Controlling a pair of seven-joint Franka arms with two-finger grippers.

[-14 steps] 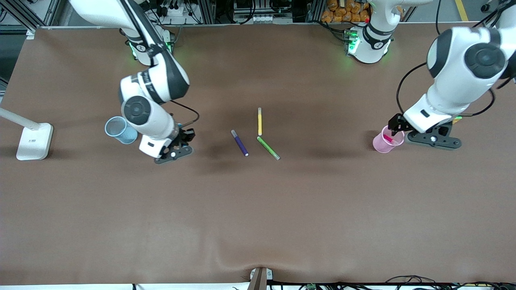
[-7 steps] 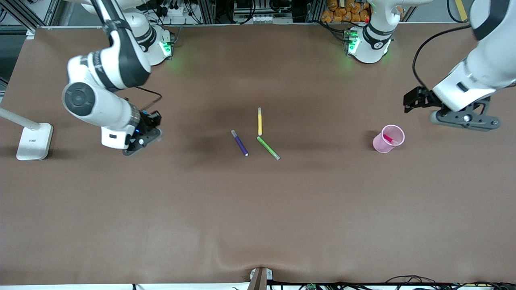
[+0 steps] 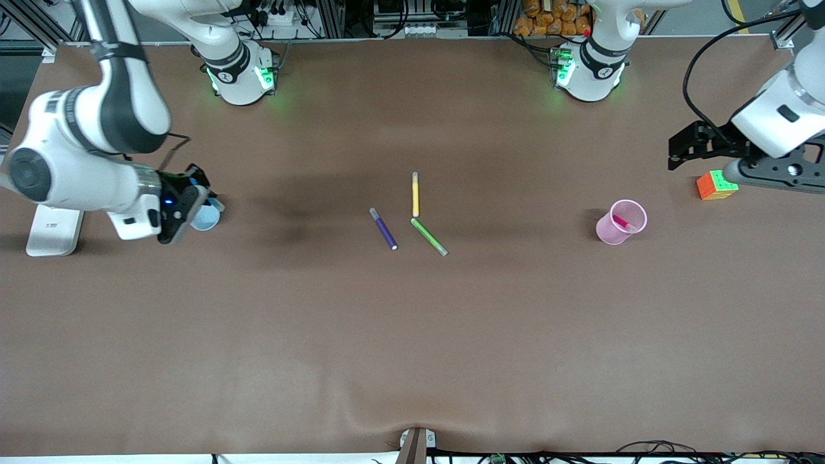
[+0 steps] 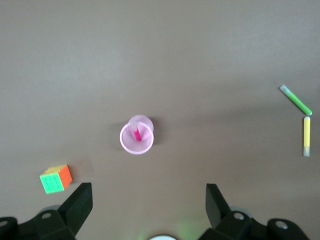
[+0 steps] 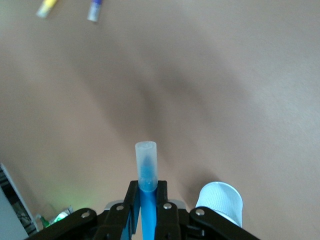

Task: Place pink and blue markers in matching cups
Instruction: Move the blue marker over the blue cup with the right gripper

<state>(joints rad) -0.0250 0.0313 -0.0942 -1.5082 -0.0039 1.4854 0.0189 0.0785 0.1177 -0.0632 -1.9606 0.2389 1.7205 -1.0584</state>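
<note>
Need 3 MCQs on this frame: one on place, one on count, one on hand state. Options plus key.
1. Where is the pink marker?
A. in the pink cup
B. on the table beside the purple pen
C. in the left hand

2. How many pens lie loose on the table?
A. one
B. three
C. five

3. What is the right hand doing?
A. open and empty
B. shut on the blue marker
C. shut on the blue cup

Key:
1 A, the left wrist view shows it standing inside the cup.
2 B, the purple pen, yellow pen and green pen lie mid-table.
3 B, the right wrist view shows the fingers clamped on the marker beside the blue cup.
</note>
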